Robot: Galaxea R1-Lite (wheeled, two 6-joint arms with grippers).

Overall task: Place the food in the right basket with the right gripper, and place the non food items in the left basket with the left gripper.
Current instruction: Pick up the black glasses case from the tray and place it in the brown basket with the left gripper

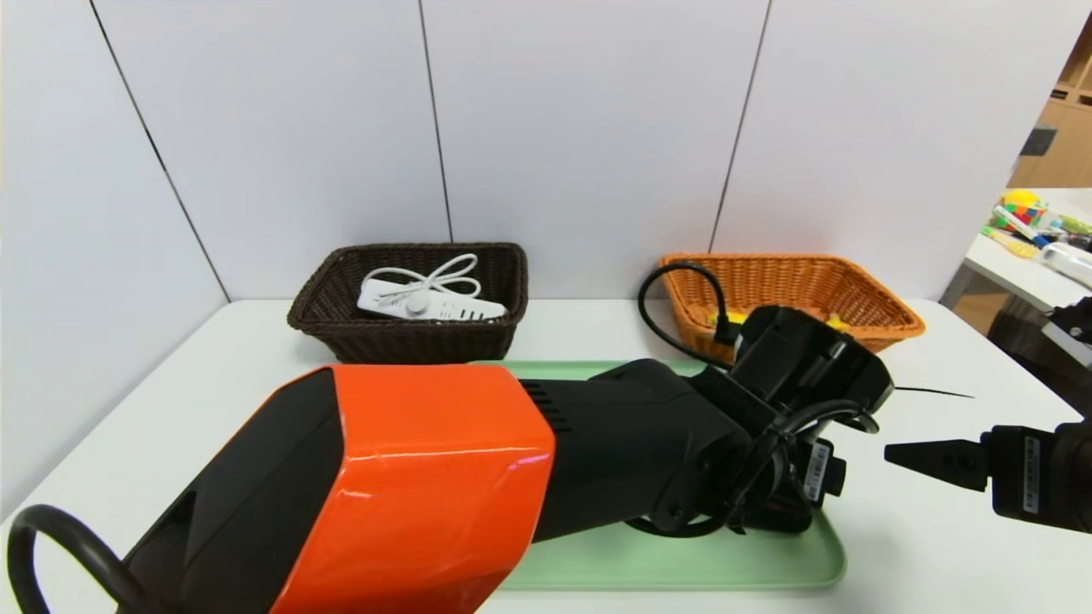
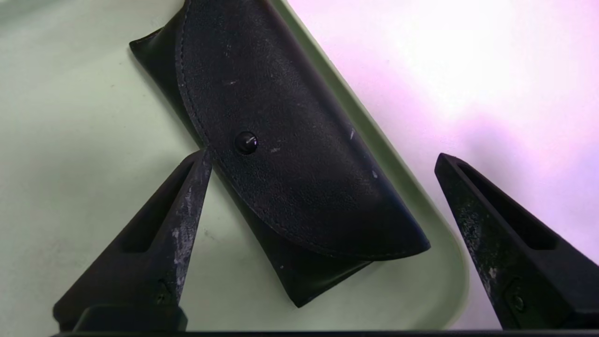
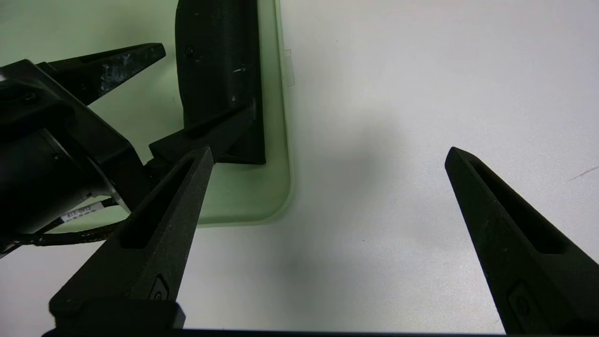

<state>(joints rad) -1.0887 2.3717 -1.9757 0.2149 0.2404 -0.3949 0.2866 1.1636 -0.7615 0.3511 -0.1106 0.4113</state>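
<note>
Clock as in the head view, 12 pointing away from the robot, tray at centre. Case: black, flap closed with 1 round snap, light scuffs on it. It lay flat in the green tray, along the 3 o'clock wall, towards the 4 o'clock corner.

Left gripper was over the case, reaching across the tray. Its 2 fingers were spread wide, nothing pinched. The case ran between them at a slant: 1 fingertip was by the snap side of the case, the other out past the tray rim. Could not tell if either fingertip touched it.

Right gripper hung over the white table, just off the tray at 3 o'clock. Fingers spread wide, empty. The case was near it, at 9 o'clock from it, apart from its grip.

Left basket, dark brown, stood at 11 o'clock. In it: power strip, white, with its white cord looped on top. Right basket, orange-brown, stood at 1 o'clock. In it: yellow items, mostly hidden, kind unclear.

Writing: 1 white barcode label on the left gripper's body, 1 similar label on the right's; both too small to read. A white cable tag on the left arm had print, not legible. No brand could be read. Side table at 2 o'clock, well apart, held mixed coloured things.
</note>
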